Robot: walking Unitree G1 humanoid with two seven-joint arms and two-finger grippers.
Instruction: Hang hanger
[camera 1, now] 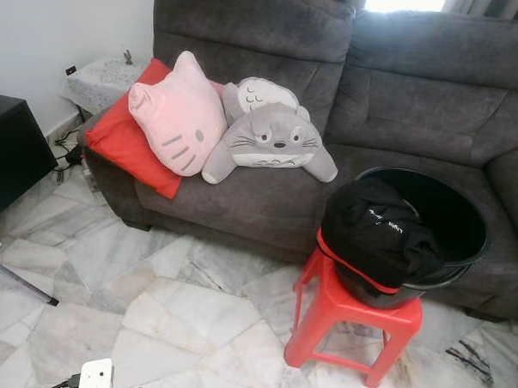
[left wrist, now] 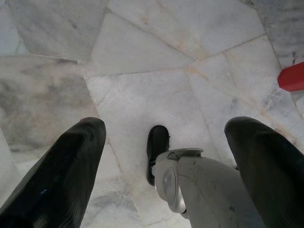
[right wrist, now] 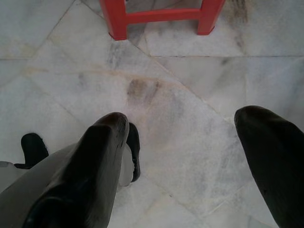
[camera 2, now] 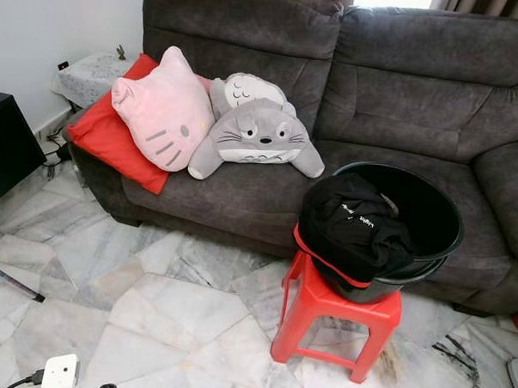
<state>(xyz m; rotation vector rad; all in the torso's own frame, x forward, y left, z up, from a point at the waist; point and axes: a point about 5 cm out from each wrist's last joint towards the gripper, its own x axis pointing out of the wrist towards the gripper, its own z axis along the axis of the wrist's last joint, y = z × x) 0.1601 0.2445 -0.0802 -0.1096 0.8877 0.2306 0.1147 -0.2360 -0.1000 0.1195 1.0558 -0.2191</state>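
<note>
- A moulded red plastic stool (camera 1: 354, 323) with four splayed legs stands on the polished floor of grey-veined white marble slabs (camera 1: 159, 306), just in front of the sofa.
- On the stool sits a round, glossy black plastic basin (camera 1: 447, 221).
- A soft, crumpled black garment (camera 1: 376, 229) with small white lettering is draped over the basin's near rim.
- The task's hanger cannot be made out; whether it lies under the garment cannot be told.
- The dark grey, coarse-woven fabric sofa (camera 1: 401, 88) carries a flat red cushion (camera 1: 124, 141), a pink plush cat-face pillow (camera 1: 176, 113) leaning on it, and a grey-and-white plush creature (camera 1: 271, 143) beside them.
- A black cabinet (camera 1: 11, 153) stands at the robot's left.
- The left gripper (left wrist: 166, 142) hangs over bare marble, its rounded black fingers (left wrist: 66, 166) spread wide, holding nothing.
- The right gripper (right wrist: 190, 142) hangs near the stool's feet, fingers equally spread and empty.
</note>
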